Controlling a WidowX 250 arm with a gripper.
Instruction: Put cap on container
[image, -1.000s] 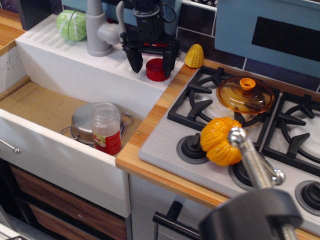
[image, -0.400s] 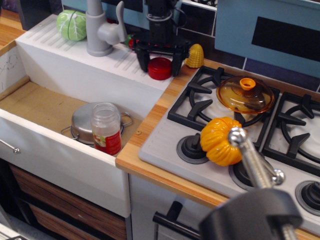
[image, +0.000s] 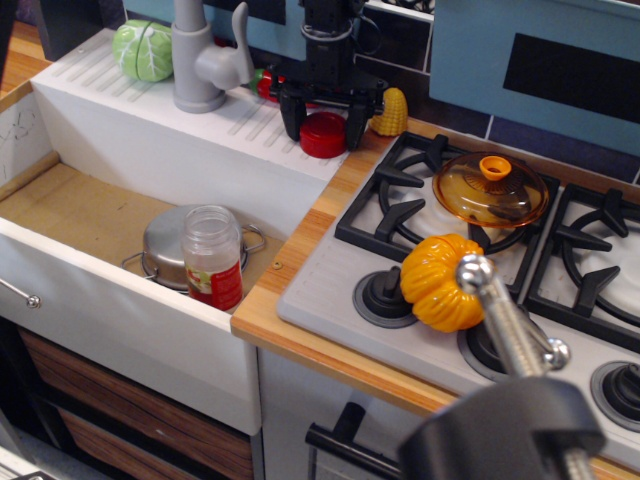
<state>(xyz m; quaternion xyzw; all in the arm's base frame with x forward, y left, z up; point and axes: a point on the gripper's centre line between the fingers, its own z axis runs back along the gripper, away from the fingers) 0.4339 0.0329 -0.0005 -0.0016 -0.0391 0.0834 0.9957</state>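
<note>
The gripper (image: 325, 125) stands at the back of the white sink ledge (image: 150, 110) with its two black fingers (image: 292, 118) spread, one on each side of the red cap (image: 323, 135); the jaws are open and not yet closed on it; whether they touch its rim cannot be told. The cap rests flat on the ledge. The jar (image: 212, 257) stands upright in the sink (image: 70, 205), uncapped, just in front of a steel pot (image: 165, 245), which it partly hides.

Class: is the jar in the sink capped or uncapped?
Uncapped. The jar shows a bare neck; the red cap sits on the drainboard between the pincer fingers.
</note>
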